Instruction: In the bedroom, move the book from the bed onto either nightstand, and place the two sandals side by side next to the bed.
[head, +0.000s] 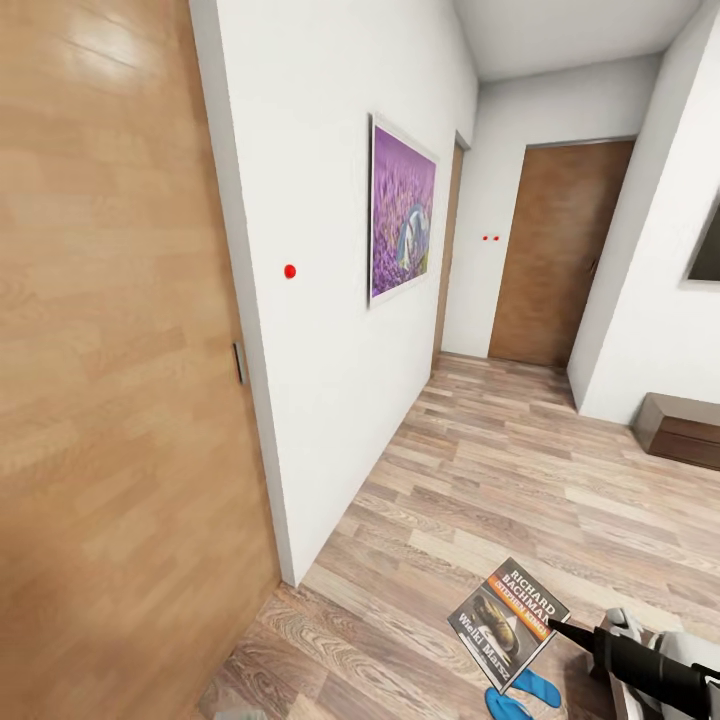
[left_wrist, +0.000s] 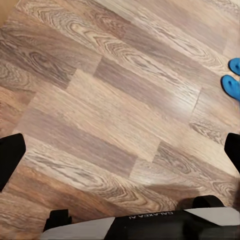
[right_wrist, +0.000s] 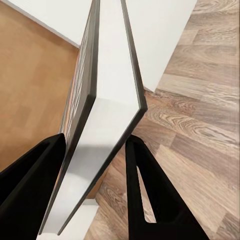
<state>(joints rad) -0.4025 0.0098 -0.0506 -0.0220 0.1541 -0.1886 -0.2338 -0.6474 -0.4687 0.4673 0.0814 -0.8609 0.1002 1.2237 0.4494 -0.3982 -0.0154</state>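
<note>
Item: small dark-covered hardcover book (head: 508, 625) with orange band and white lettering, pinched by its edge in the black right gripper (right_wrist: 95, 165), held above wood-plank floor (head: 480, 480). Two bright blue flat sandals (head: 525, 694) on floor beneath it. Left gripper (left_wrist: 120, 150): fingers spread apart, holding nothing

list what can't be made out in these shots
- Sandals: head view, partly behind the book and cut by the bottom edge; left wrist view, cut by the frame edge.
- Book cover: right wrist view shows it edge-on, so the print is unreadable.
- Left hand: fingertips cut off at both sides.
</note>
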